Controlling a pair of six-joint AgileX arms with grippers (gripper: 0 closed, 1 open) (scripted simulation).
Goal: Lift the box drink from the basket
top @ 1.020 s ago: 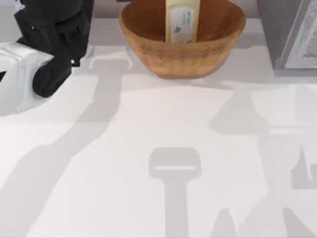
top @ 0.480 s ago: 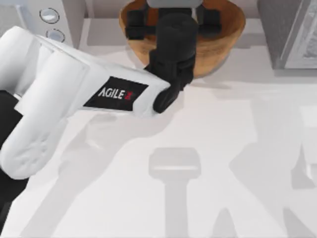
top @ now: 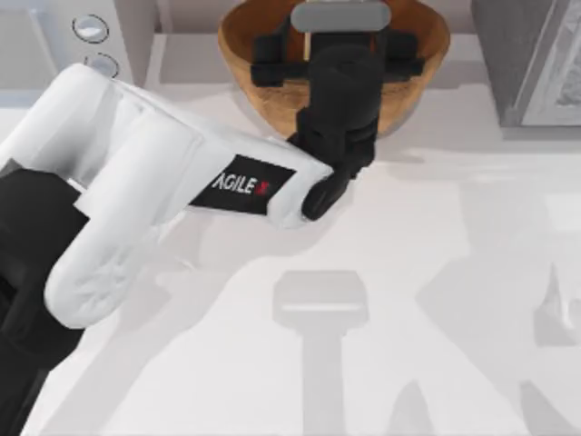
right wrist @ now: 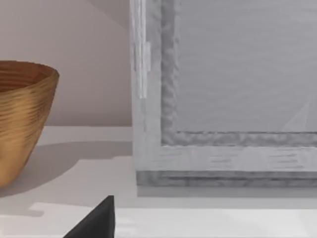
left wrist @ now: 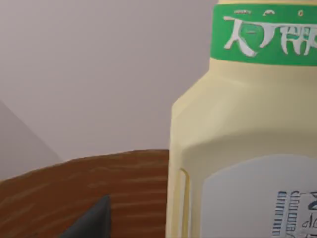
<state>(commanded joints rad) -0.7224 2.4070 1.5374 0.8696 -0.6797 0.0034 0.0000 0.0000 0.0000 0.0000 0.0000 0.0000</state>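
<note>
left gripper [top: 338, 41] over basket [top: 413, 82], beside box drink [left wrist: 242, 148] | grip: cannot tell | carton not lifted | right arm parked

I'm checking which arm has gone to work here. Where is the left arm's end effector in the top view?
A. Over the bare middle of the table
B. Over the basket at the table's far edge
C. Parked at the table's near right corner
B: the left end effector reaches over the basket, and its wrist view shows the box drink close up.
</note>
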